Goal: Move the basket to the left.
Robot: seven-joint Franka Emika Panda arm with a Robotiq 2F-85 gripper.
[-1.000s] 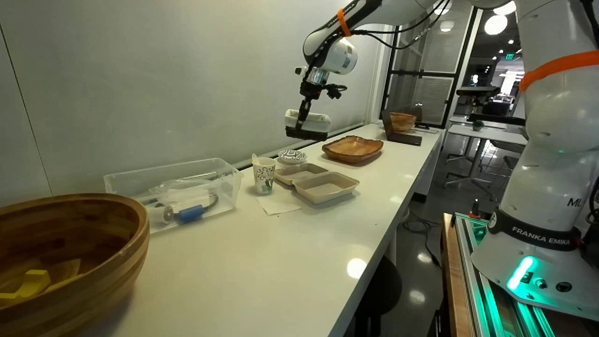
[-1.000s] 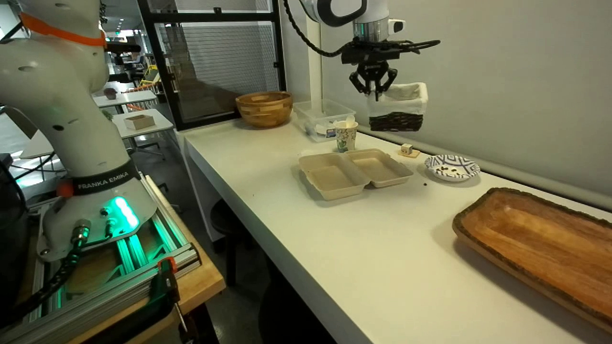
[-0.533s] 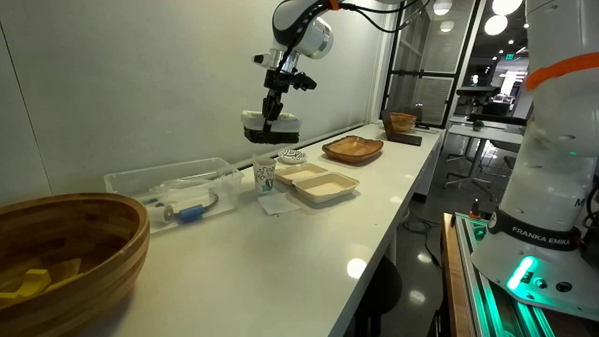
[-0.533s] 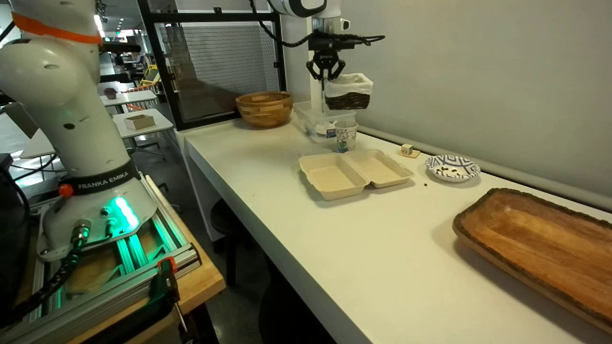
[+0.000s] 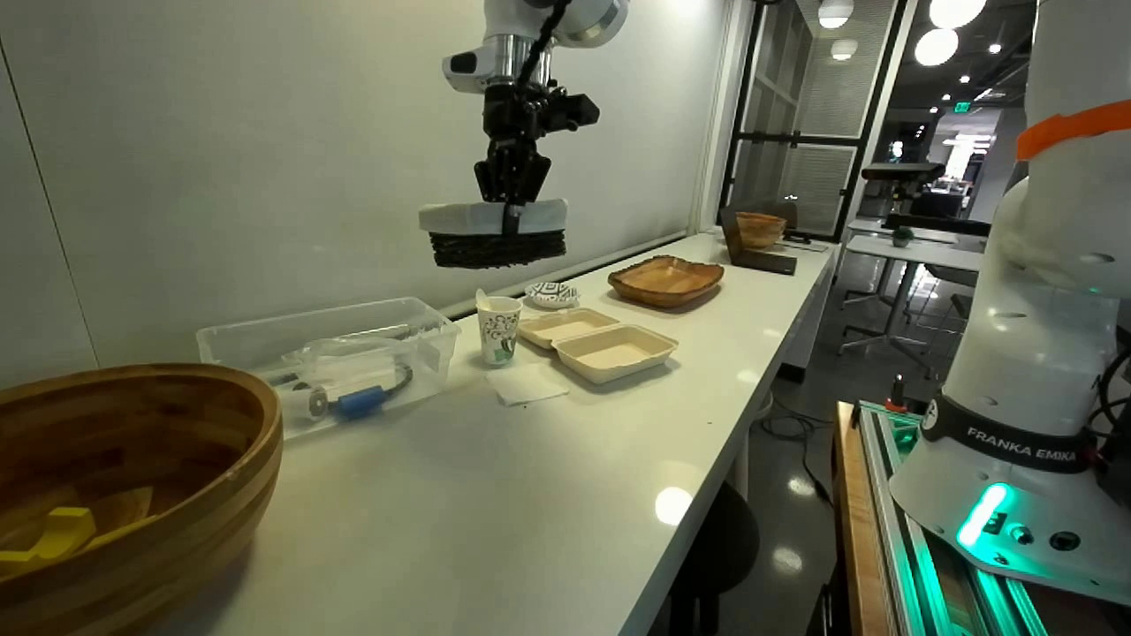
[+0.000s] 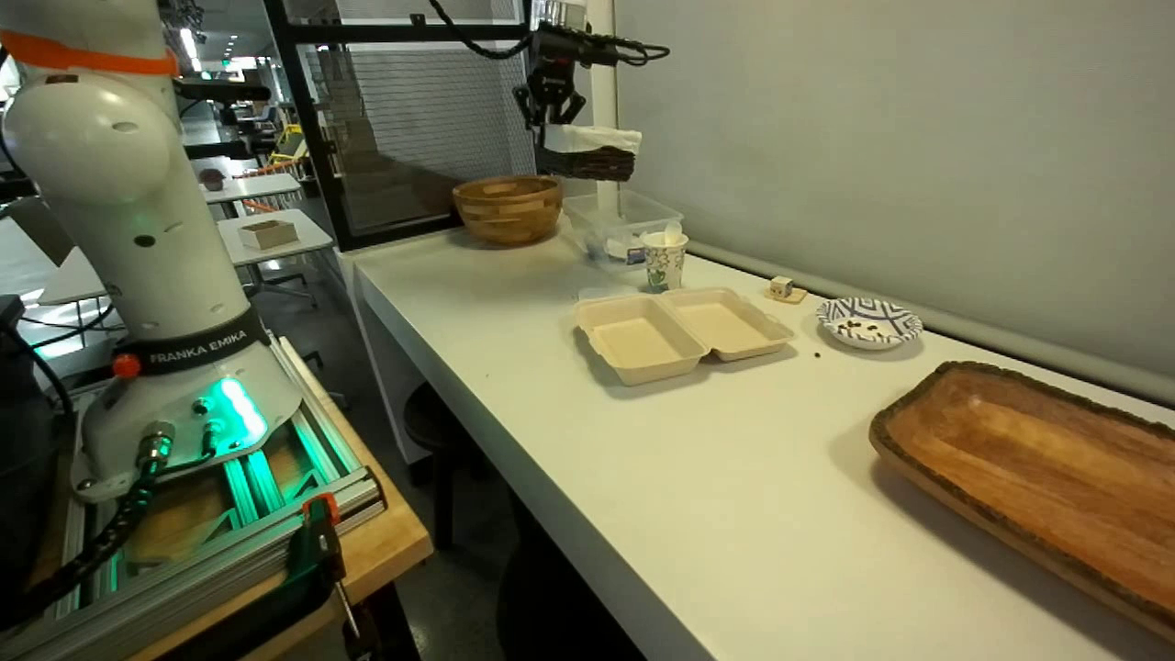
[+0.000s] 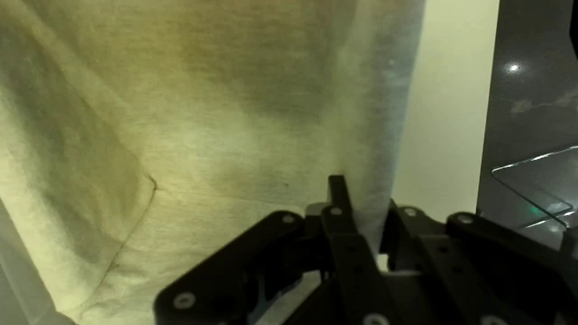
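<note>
- Hanging over the tabletop (image 5: 530,495) is the basket (image 5: 477,248), right of the big bowl (image 5: 212,526) and farther off in an exterior view.
- The jaws are closed down on one of its cloth-lined walls.

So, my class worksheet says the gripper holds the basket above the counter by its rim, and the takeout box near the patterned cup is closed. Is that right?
Not quite: the takeout box near the patterned cup is open, its two halves facing up, as both exterior views show. The rest is right: the gripper holds the basket above the counter by its rim.
</note>
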